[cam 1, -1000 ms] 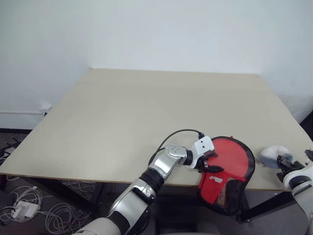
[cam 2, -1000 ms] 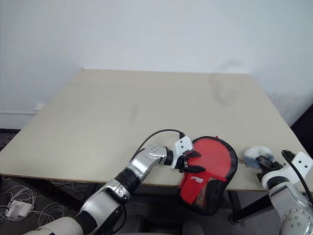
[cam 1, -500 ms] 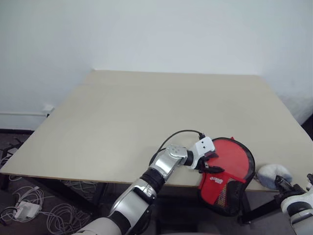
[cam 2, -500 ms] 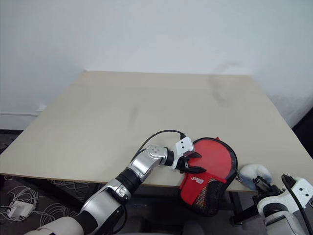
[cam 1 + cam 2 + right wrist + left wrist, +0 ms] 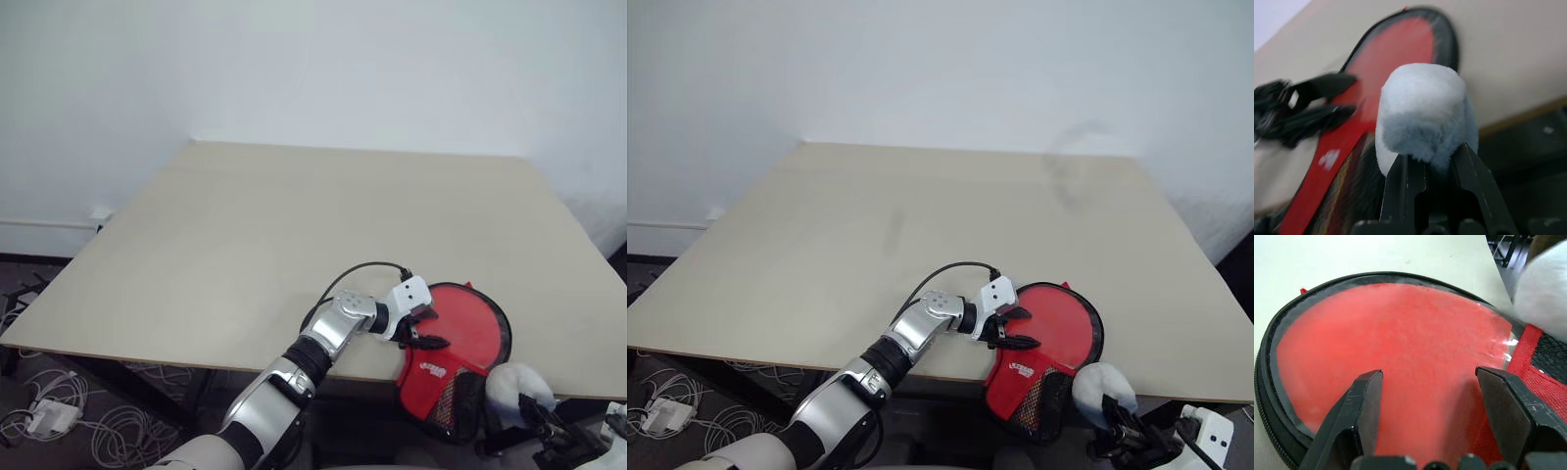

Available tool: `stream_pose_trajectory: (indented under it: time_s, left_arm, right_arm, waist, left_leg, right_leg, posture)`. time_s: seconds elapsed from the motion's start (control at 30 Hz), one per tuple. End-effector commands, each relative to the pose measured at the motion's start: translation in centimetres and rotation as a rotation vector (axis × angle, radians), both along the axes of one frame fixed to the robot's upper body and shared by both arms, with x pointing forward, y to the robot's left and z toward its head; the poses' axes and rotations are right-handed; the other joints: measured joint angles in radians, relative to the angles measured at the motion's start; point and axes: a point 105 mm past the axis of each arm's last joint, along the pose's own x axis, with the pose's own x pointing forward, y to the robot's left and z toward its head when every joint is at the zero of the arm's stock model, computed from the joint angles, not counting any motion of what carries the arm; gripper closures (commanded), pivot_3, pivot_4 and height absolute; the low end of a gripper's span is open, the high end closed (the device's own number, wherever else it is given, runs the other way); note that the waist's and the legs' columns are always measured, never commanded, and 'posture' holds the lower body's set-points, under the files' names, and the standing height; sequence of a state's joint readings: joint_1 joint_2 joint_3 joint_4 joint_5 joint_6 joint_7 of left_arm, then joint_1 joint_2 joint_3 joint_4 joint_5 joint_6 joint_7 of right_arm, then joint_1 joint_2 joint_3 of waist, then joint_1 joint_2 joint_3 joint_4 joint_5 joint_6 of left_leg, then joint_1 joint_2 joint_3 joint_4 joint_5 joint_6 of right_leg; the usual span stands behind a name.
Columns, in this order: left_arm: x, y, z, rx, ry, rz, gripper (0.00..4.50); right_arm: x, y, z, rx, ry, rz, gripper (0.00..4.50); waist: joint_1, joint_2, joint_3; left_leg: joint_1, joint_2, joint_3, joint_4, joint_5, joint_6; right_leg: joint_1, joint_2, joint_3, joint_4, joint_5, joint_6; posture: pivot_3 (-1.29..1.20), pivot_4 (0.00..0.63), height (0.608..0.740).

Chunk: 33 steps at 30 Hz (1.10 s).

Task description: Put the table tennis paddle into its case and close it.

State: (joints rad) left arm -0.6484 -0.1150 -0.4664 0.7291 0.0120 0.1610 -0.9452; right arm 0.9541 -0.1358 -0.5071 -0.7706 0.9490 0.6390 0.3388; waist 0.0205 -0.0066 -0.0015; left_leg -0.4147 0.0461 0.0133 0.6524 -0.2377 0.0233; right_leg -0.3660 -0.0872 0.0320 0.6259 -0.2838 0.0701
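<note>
One beige table [image 5: 245,225] by a white wall [image 5: 313,59]; case [image 5: 460,338] overhangs its near edge, left tool [image 5: 423,331] spread over it; right tool [image 5: 1117,416] clamps something fluffy [image 5: 1097,384], perhaps a pompom.

Case [image 5: 460,338]: lies at the near edge of the table [image 5: 294,235], toward its near right corner, round end on the tabletop, narrow end overhanging the edge and hanging down; the paddle [image 5: 1400,352] is inside it, under the panel. Left gripper [image 5: 423,328]: over the left side of the case's round end, fingers [image 5: 1364,401] spread above the panel. Right gripper [image 5: 1117,423]: off the table, below and in front of its near edge, just right of the case's hanging end, pinching a fluffy ball [image 5: 1102,387]; cables [image 5: 59,416] on the floor beyond the table's near left corner.
</note>
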Motion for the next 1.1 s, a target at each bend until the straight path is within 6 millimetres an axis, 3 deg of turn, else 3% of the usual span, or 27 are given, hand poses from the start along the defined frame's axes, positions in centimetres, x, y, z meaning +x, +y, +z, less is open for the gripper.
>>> stream_pose_trajectory:
  time_s: [0.03,0.47,0.67,0.87,1.1]
  left_arm:
    - [-1.2,1.6,-3.9,0.137,0.098,0.0,1.29]
    - [-1.2,1.6,-4.1,0.143,0.098,-0.006,1.29]
    - [-1.1,1.7,-4.1,0.143,0.098,-0.003,1.29]
    - [-1.0,1.7,-4.1,0.143,0.097,-0.003,1.29]
    - [-1.0,1.6,-3.9,0.142,0.093,-0.008,1.29]
  right_arm:
    - [-0.7,1.2,0.5,0.055,-0.016,0.064,4.46]
    - [-4.8,1.8,2.1,0.146,-0.012,0.234,4.46]
    - [-5.5,1.9,2.4,0.147,-0.01,0.26,4.46]
    - [-4.7,1.4,3.9,0.115,-0.087,0.238,4.46]
    - [-1.9,1.0,6.1,0.069,-0.213,0.197,4.46]
  waist:
    - [-0.007,0.0,0.0]
    - [-0.007,0.0,0.0]
    - [-0.007,0.0,0.0]
    - [-0.007,0.0,0.0]
    - [-0.007,0.0,0.0]
  left_leg:
    - [0.003,0.001,0.0,0.0,0.0,-0.001]
    - [0.004,-0.002,0.001,-0.003,-0.002,0.0]
    - [0.004,-0.001,0.0,-0.003,-0.003,0.0]
    - [0.004,-0.001,0.0,-0.003,-0.003,0.0]
    - [0.004,-0.001,0.0,-0.003,-0.003,0.0]
  right_leg:
    - [0.003,0.0,0.0,0.0,0.0,0.0]
    - [0.004,-0.015,-0.001,-0.002,-0.005,0.007]
    - [0.004,-0.016,-0.002,-0.001,-0.005,0.008]
    - [0.004,-0.017,-0.002,-0.002,-0.005,0.008]
    - [0.004,-0.018,-0.003,-0.002,-0.005,0.008]
  posture:
    - [0.0,0.0,0.728]
    - [0.0,0.0,0.728]
    - [0.0,0.0,0.728]
    - [0.0,0.0,0.728]
    - [0.0,0.0,0.728]
